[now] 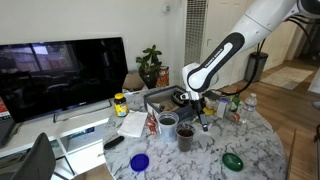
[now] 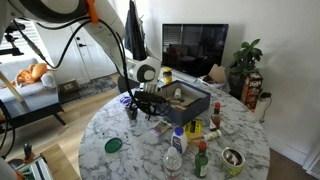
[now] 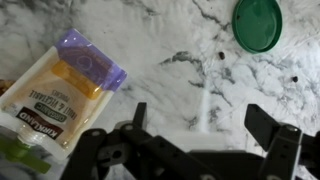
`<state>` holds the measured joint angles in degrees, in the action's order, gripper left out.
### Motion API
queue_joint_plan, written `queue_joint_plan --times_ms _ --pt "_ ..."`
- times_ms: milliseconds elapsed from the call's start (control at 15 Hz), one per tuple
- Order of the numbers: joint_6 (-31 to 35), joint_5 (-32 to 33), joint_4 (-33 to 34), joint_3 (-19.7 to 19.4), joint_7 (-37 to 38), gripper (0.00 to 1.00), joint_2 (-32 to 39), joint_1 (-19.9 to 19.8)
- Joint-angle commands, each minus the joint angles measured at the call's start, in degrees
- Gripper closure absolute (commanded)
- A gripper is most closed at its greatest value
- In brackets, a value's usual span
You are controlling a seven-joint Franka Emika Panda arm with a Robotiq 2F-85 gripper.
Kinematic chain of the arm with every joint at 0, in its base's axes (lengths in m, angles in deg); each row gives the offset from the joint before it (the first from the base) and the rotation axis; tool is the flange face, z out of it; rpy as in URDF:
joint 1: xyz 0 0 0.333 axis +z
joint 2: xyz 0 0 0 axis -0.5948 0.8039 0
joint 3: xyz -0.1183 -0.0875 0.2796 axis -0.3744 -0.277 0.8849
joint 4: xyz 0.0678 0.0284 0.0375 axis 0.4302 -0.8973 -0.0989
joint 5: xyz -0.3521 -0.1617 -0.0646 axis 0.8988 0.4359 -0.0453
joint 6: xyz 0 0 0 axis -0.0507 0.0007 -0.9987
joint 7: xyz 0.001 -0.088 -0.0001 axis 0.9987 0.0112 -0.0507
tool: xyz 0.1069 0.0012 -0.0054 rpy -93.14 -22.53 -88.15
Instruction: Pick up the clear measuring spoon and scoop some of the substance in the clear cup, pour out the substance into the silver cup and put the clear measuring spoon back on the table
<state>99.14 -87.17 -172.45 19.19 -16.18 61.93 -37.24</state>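
In the wrist view the clear measuring spoon (image 3: 203,100) lies as a faint pale streak on the white marble table (image 3: 160,40). My gripper (image 3: 203,128) is open, with one dark finger on each side of the spoon, and is not closed on it. In an exterior view the gripper (image 1: 202,117) hangs low over the table, just right of the cups. The wider silver cup (image 1: 167,123) stands beside the narrower dark clear cup (image 1: 186,137), whose dark substance shows through its wall. The gripper (image 2: 140,104) also shows at the table's left part.
A green lid (image 3: 258,22) lies near the spoon and shows in both exterior views (image 1: 232,160) (image 2: 114,144). A purple-topped packet (image 3: 65,85) lies to the left. A blue lid (image 1: 139,161), bottles (image 2: 176,150) and a dark tray (image 2: 185,100) crowd the table. A TV (image 1: 60,70) stands behind.
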Motion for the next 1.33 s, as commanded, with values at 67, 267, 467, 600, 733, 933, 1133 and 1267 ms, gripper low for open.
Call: queue_joint_plan --times_ms 67,267,467,600,733,933,1133,1267 --pt "0.17 0.57 -2.02 1.22 2.31 0.0 -1.71 -0.11" --pt "0.19 0.81 -3.4 0.87 2.13 0.0 -4.76 -0.91" --pt "-0.04 0.08 -4.9 0.83 1.25 0.0 -9.14 -2.0" --pt "-0.19 -0.68 -5.91 1.08 0.43 0.0 -12.64 -2.62" --pt "-0.72 -0.89 -7.19 1.01 0.01 0.0 -16.43 -2.65" --pt "-0.85 -2.15 -9.34 0.92 -0.7 0.0 -22.46 -2.33" --pt "-0.75 -3.58 -11.23 0.37 -0.57 0.0 -27.63 -1.74" --pt "-0.57 -5.05 -12.73 0.05 -0.74 0.0 -30.84 -1.25"
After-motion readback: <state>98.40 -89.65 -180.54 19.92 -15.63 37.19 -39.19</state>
